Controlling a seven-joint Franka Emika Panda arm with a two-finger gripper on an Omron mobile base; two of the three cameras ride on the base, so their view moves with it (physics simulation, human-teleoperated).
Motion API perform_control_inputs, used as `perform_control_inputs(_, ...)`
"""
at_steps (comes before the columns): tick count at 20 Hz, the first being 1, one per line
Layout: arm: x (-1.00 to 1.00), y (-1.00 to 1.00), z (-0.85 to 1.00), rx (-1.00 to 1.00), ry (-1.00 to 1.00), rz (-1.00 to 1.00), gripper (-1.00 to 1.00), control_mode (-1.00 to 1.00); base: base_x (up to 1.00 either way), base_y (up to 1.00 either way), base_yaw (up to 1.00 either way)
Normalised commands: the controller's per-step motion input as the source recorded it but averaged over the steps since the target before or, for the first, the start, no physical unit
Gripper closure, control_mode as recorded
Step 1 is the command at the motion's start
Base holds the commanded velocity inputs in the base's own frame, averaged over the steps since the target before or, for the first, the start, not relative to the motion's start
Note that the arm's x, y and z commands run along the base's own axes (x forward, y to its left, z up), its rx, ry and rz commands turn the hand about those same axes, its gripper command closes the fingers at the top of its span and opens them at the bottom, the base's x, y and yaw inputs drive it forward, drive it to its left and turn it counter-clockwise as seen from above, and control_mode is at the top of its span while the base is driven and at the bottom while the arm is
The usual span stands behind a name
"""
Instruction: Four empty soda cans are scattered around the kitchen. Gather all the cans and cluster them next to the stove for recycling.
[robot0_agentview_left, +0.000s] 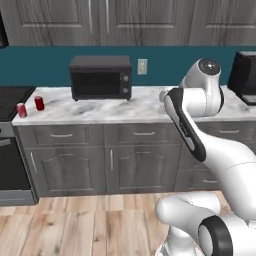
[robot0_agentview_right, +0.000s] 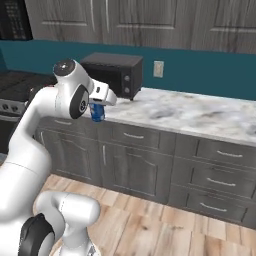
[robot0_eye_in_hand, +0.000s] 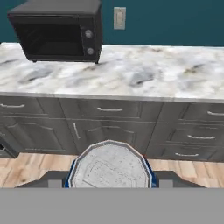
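Note:
My gripper (robot0_agentview_right: 98, 109) is shut on a blue soda can (robot0_agentview_right: 97, 114), held in the air in front of the counter edge. In the hand view the can's silvery top (robot0_eye_in_hand: 109, 166) with its blue rim sits between my dark fingertips (robot0_eye_in_hand: 46, 180). Two red soda cans (robot0_agentview_left: 21, 110) (robot0_agentview_left: 39, 103) stand on the marble counter's left end, right beside the black stove (robot0_agentview_left: 10, 97). From the right base view, the stove (robot0_agentview_right: 20, 82) is to the left behind my arm.
A boxy black countertop oven (robot0_agentview_left: 100, 77) (robot0_eye_in_hand: 57, 30) stands at the back of the marble counter (robot0_agentview_left: 145, 107). Another black appliance (robot0_agentview_left: 244, 77) sits at the far right. Grey drawers and cabinet doors (robot0_eye_in_hand: 109, 118) run below; the floor is wood.

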Motion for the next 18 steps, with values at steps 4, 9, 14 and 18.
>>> perform_control_inputs(4,0.00,0.00,0.00,0.00,0.00,0.00,1.00,1.00,0.60,0.71,0.04)
perform_control_inputs(9,0.00,0.00,0.00,0.00,0.00,0.00,1.00,1.00,0.51,0.69,0.04)
perform_control_inputs(14,0.00,0.00,0.00,0.00,0.00,0.00,1.00,1.00,0.47,0.63,0.04)
perform_control_inputs(18,0.00,0.00,0.00,0.00,0.00,0.00,1.00,1.00,0.43,0.61,0.03)
